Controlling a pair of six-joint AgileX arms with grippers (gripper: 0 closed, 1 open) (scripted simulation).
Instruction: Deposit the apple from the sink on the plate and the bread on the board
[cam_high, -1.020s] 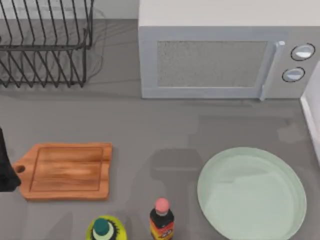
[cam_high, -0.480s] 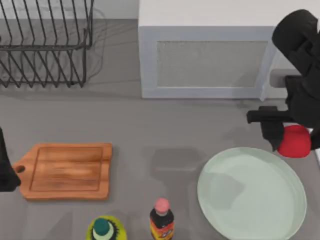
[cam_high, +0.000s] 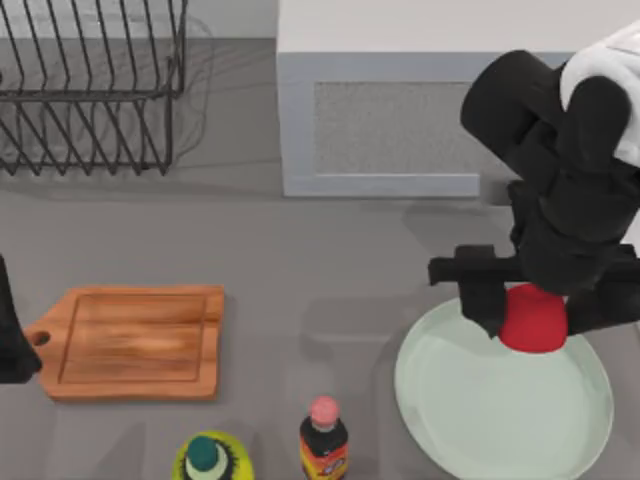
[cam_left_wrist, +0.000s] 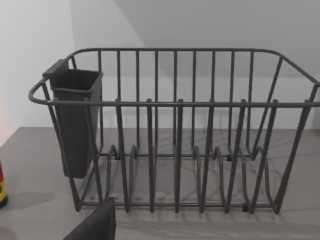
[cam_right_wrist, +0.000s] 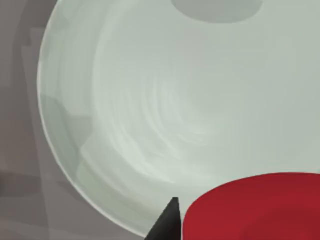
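Note:
My right gripper (cam_high: 535, 318) is shut on the red apple (cam_high: 533, 320) and holds it above the far edge of the pale mint-green plate (cam_high: 480, 410) at the front right. The right wrist view shows the apple (cam_right_wrist: 260, 210) close up, one dark fingertip (cam_right_wrist: 167, 222) beside it and the plate (cam_right_wrist: 150, 100) below. The wooden board (cam_high: 135, 342) lies bare at the front left. My left arm (cam_high: 10, 335) is parked at the left edge next to the board's handle. The bread and the sink are out of view.
A white microwave (cam_high: 400, 110) stands at the back, a wire dish rack (cam_high: 90, 85) at the back left. The dish rack (cam_left_wrist: 175, 135) also faces the left wrist camera. A pink-capped dark bottle (cam_high: 323, 440) and a green-capped yellow bottle (cam_high: 210, 460) stand at the front edge.
My right arm came in from the right with the apple and moved left and forward, from beside the plate to above its far edge. The left arm stayed still.

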